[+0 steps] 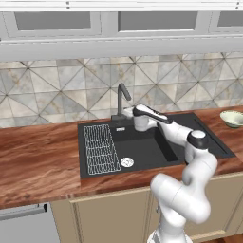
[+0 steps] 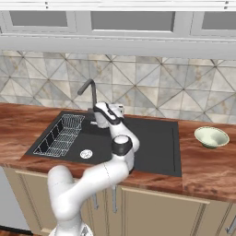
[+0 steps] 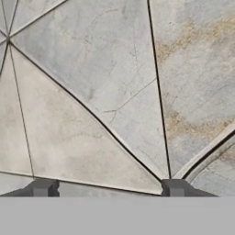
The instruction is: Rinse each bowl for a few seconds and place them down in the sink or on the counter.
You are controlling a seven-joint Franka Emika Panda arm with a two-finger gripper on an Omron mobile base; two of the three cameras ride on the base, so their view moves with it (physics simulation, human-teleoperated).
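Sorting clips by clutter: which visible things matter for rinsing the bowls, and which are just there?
Job:
pale bowl on the counter
sink
faucet
gripper, fingers apart, facing the wall tiles

Just there:
wire rack
upper cabinets

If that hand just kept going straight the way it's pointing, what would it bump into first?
Most likely the tiled wall behind the sink. The hand looks straight at those tiles with nothing between its open fingertips, though how near the wall is can't be told.

One bowl [image 1: 232, 118], one sink [image 1: 161, 147] — one rack [image 1: 100, 148], one faucet [image 1: 122, 101]
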